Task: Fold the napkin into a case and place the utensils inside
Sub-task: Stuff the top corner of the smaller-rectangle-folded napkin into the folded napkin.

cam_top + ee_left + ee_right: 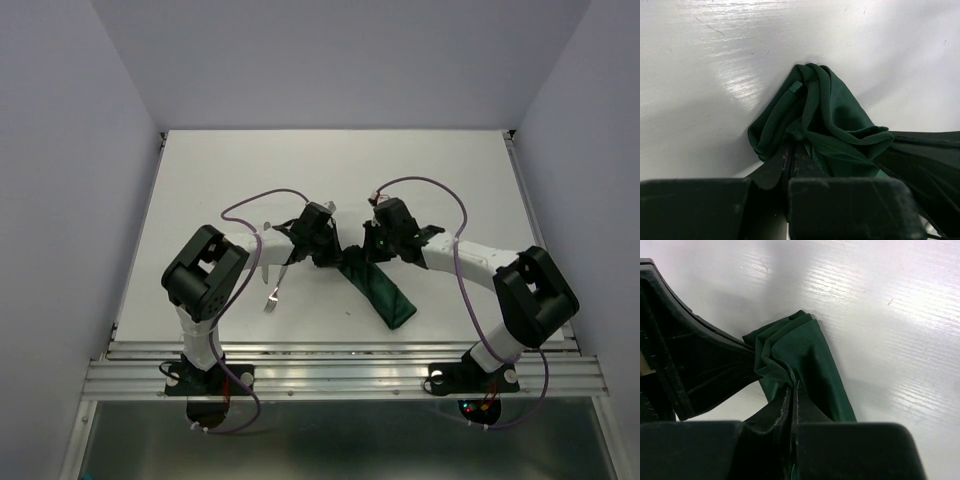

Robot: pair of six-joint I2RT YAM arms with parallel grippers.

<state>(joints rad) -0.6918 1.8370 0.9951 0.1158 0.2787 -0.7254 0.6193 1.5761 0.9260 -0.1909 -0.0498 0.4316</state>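
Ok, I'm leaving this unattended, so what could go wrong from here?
Both the left gripper and right gripper pinch bunched cloth of the napkin; pulling apart could slip a layer or undo the fold. A utensil lies close beside the left arm, which might knock it.

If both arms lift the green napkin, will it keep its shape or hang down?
Probably floppy: the napkin bunches into soft folds where the left gripper and right gripper pinch it. Likely light: the cloth looks thin. Its ribbed weave should not slip easily.

Right tool (792, 386) pinching napkin (807, 350) (bunched, green).
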